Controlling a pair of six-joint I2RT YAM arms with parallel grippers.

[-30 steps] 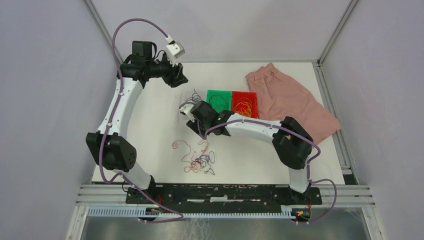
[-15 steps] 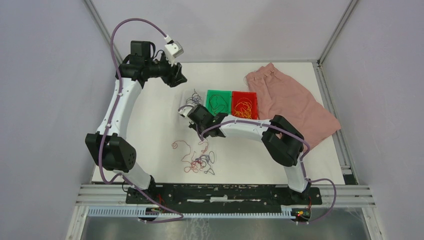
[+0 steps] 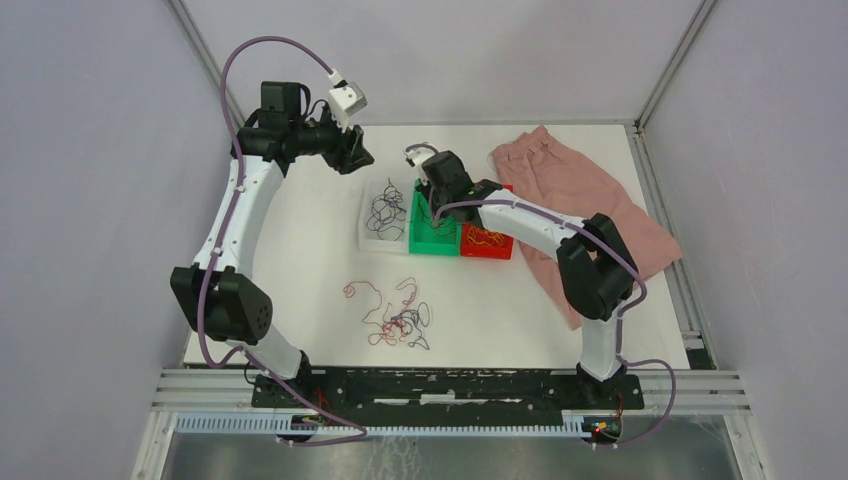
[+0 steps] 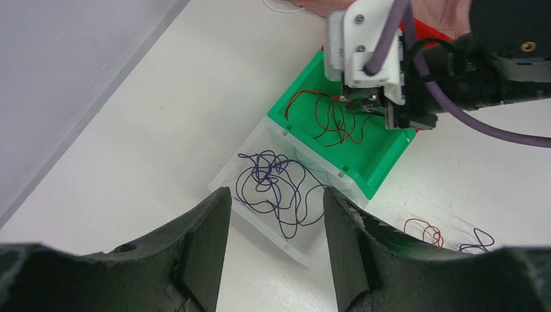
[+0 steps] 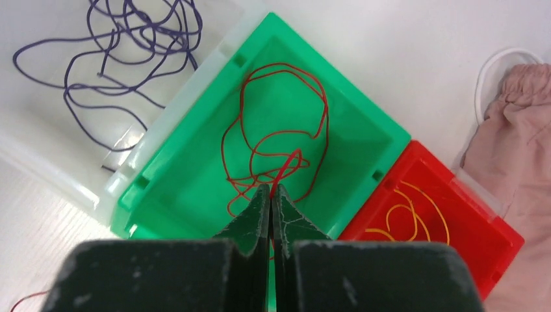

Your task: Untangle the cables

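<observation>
moved since a second before: right gripper [image 5: 271, 192], which went from the middle of the table [image 3: 300, 250] to a spot above the green bin [image 5: 364, 149]; with that arm gone from above the clear tray, that tray showed in full

item 1, right gripper: fingers pressed together, pinching a strand of the red cable [image 5: 286, 97] at their tips; the rest of that cable lay looped on the floor of the green bin

item 2, left gripper [image 4: 274, 195]: jaws apart, nothing between them, hanging over the far left of the table, looking down on the clear tray [image 5: 58, 175]

item 3, purple cable [image 5: 130, 39]: coiled loosely inside the clear tray, which touched the left side of the green bin

item 4, orange-yellow cable [image 5: 416, 214]: curled in the red bin [image 5: 481, 260], which touched the right side of the green bin

item 5, tangled cables [image 3: 395, 320]: a small knot of red and dark purple strands lying on the table, nearer the arm bases, well apart from the bins

item 6, pink cloth [image 3: 590, 200]: spread flat at the far right of the table, its edge just beside the red bin
</observation>
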